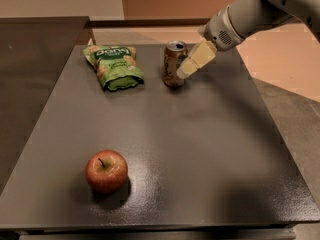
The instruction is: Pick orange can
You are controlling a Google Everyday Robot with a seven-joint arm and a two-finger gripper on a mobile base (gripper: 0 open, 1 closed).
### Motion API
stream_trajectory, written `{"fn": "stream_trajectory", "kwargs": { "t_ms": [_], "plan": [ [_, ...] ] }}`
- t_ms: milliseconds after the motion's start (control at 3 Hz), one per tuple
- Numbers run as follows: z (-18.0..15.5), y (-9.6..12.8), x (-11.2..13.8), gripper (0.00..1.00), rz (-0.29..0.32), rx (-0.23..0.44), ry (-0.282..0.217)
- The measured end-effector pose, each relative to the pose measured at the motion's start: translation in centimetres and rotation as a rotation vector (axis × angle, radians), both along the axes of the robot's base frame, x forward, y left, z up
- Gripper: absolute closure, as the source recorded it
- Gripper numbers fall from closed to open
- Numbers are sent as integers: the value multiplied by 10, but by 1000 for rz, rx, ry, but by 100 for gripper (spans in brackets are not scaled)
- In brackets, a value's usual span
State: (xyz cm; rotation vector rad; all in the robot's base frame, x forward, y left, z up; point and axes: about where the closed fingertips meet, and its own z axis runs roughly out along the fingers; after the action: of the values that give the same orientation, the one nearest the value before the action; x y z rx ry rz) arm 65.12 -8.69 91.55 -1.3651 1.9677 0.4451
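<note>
One tool (184, 73): set beside orange can (173, 64), right side; grip state cannot be told
Bench (200, 149): can stood upright

orange can (172, 63) | upright, silver top | hand (183, 73) at its right

a dark grey table (200, 149) with a dull sheen. a green snack bag (114, 66) lies flat near its far left corner, white lettering at its top. a red apple (106, 170) sits upright near the front left, stem up, well apart from the bag. pale tan floor (285, 59) beyond.
</note>
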Motion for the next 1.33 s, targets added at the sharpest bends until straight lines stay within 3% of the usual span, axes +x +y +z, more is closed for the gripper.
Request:
{"fn": "stream_trajectory", "kwargs": {
  "t_ms": [667, 1000, 1333],
  "plan": [
    [-9, 22, 13, 0, 5, 30, 27],
    [-13, 27, 15, 17, 5, 30, 34],
    [-15, 28, 15, 41, 8, 30, 38]
  ]
}}
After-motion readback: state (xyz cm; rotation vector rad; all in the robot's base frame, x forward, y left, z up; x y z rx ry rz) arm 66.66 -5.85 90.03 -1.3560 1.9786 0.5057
